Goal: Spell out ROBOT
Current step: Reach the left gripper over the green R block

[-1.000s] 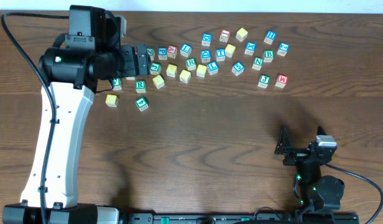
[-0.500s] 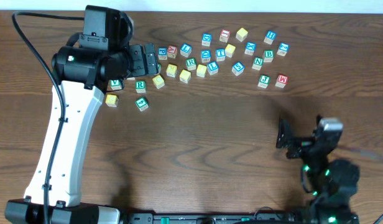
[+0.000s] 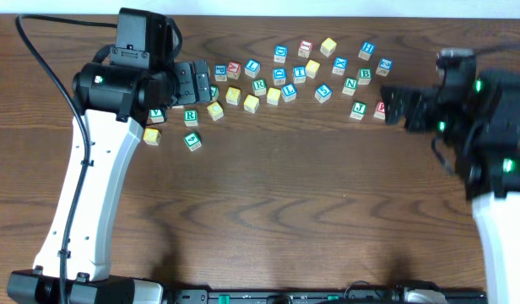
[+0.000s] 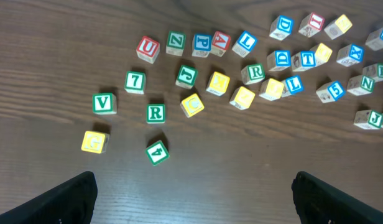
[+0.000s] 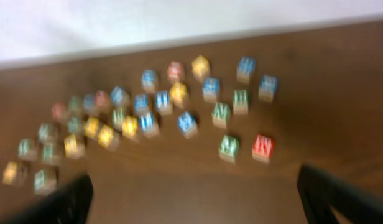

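Left gripper (image 4: 193, 183), jaws spread wide and empty: green-framed R cube (image 4: 155, 113) lies just ahead, slightly left of centre, well apart from the equally open right gripper (image 5: 194, 186).

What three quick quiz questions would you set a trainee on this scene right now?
1. True or false: the left fingers and right fingers are both open and empty.
2. What colour frames the T? A) blue B) green C) red
3. In the left wrist view, how many green R cubes show?
Key: 1 true. 2 A. 3 two: one just above the 4, the other further right in the cluster.
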Robot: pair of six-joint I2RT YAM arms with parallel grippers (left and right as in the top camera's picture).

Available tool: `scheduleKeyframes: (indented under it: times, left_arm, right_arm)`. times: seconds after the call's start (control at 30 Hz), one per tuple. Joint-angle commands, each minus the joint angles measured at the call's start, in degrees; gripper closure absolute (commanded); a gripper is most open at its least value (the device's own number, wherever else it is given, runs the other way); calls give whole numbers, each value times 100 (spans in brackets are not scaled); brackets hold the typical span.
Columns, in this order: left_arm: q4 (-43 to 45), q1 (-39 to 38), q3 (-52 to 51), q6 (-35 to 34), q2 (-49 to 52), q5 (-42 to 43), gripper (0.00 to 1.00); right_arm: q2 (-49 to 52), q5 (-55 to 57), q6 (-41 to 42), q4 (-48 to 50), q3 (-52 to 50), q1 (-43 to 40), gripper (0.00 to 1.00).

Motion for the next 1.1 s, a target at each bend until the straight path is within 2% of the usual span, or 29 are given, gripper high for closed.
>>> scheduleKeyframes:
  times: [0.0,0.13,0.27,0.4,0.53,0.93,1.07]
  left_arm:
    - [15,-85,111,74,66,-98,1]
    - [129,-273,179,70,236,-96,2]
    - [136,-516,614,33,789,-98,1]
    - [225,-702,1362,-195,1624,-101,2]
    - [542,-852,2046,-511,2577,-166,9]
    - [1746,-1169,2142,-1134,4011,-863,10]
    - [1871,-1239,2142,-1349,4301,-1193,15]
  right_arm:
    - [1023,-120,-212,-699,1178,-35,1]
    - [2269,-118,-229,-1775,2509,-35,0]
    - [3003,-138,-229,-2382,3189,-35,1]
    - [3318,-131,-227,-2468,3257,-35,1]
    - [3469,192,-225,-2470,3228,-35,1]
    - [3471,289,-227,-2218,3224,-35,1]
    - [3471,293,-227,-2243,3224,-33,1]
